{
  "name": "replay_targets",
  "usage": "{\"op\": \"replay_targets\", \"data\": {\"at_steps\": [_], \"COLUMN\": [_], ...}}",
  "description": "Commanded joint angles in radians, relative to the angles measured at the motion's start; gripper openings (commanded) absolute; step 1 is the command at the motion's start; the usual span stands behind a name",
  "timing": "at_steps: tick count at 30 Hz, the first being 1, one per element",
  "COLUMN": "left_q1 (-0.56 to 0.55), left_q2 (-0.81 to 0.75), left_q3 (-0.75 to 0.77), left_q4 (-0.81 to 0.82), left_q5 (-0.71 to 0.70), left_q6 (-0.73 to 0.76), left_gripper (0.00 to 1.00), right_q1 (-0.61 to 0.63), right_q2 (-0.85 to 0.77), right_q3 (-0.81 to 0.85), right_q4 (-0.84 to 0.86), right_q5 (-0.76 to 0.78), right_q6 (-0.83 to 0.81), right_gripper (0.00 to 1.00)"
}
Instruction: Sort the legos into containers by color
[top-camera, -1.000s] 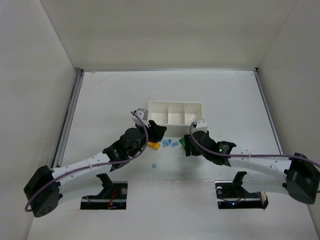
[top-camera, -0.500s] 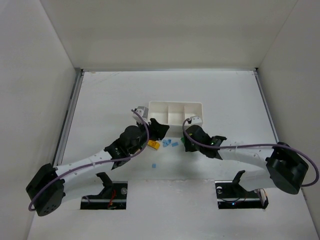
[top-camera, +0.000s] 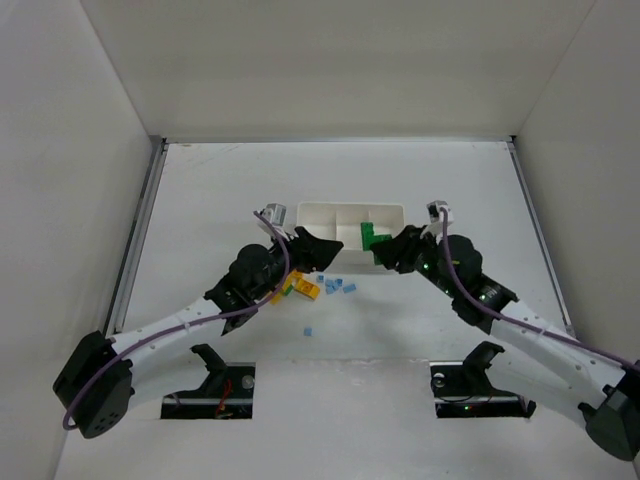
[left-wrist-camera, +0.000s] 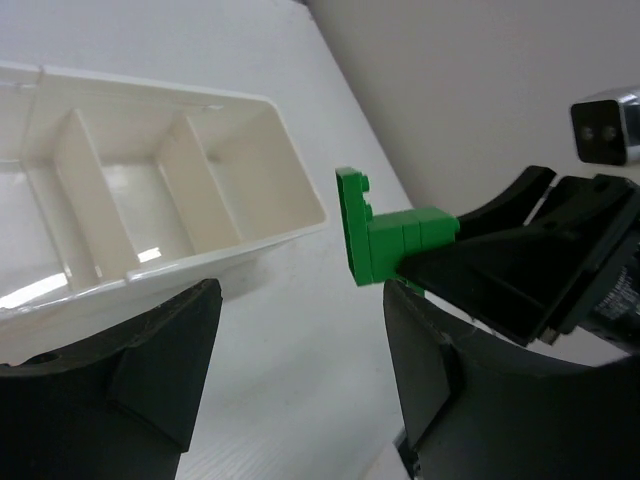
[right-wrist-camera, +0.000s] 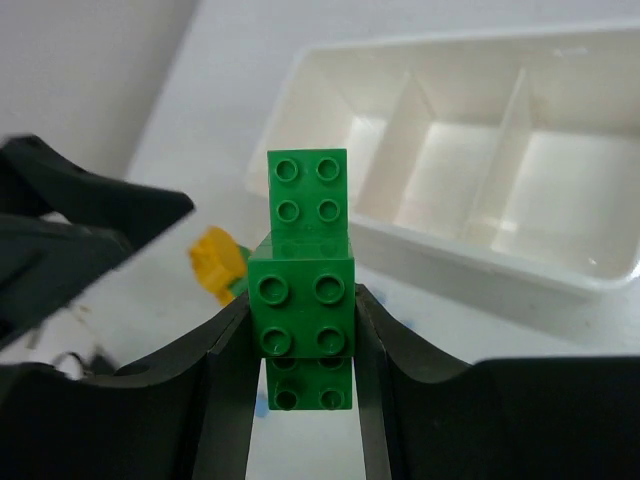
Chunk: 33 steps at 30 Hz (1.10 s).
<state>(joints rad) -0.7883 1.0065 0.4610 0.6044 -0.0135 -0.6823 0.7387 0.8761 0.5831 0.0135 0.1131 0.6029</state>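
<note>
The containers are one white three-compartment tray (top-camera: 320, 214), also in the left wrist view (left-wrist-camera: 292, 222) and the right wrist view (right-wrist-camera: 320, 195); all three compartments look bare. My right gripper (top-camera: 388, 250) (right-wrist-camera: 303, 325) is shut on a stack of green legos (top-camera: 371, 236) (right-wrist-camera: 303, 300) (left-wrist-camera: 385, 240), held in the air just in front of the tray's right end. My left gripper (top-camera: 312, 252) (left-wrist-camera: 300, 370) stands open with nothing between its fingers, near the tray's front left. Yellow legos (top-camera: 303, 288) (right-wrist-camera: 218, 262) and small blue legos (top-camera: 336, 286) lie on the table.
One more blue piece (top-camera: 307, 330) lies nearer the arm bases. White walls enclose the table on three sides. The two grippers face each other closely in front of the tray.
My right gripper closed on the green stack, lifted it off the table and swung back toward the tray's right end. The left gripper's jaws have widened above the yellow legos.
</note>
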Motion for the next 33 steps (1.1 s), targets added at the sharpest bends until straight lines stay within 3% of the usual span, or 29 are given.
{"op": "replay_targets", "data": {"at_steps": [1, 5, 9, 24, 33], "left_q1": [0.014, 0.027, 0.028, 0.037, 0.037], "left_q2": [-0.005, 0.027, 0.079, 0.147, 0.178], "left_q3": [0.036, 0.027, 0.018, -0.013, -0.038], "left_q4": [0.165, 0.267, 0.376, 0.48, 0.521], "left_q5": [0.084, 0.121, 0.144, 0.13, 0.121], "left_q6": [-0.077, -0.155, -0.221, -0.284, -0.312], "left_gripper": [0.64, 0.65, 0.65, 0.61, 0.56], "right_q1": [-0.087, -0.15, -0.15, -0.134, -0.117], "right_q2": [-0.019, 0.033, 0.115, 0.343, 0.414], "right_q3": [-0.054, -0.074, -0.068, -0.088, -0.098], "right_q4": [0.236, 0.425, 0.551, 0.922, 1.037], "right_q5": [-0.254, -0.407, -0.467, -0.52, -0.544], "right_q6": [0.154, 0.302, 0.396, 0.635, 0.705], "right_gripper": [0.26, 0.25, 0.26, 0.3, 0.32]}}
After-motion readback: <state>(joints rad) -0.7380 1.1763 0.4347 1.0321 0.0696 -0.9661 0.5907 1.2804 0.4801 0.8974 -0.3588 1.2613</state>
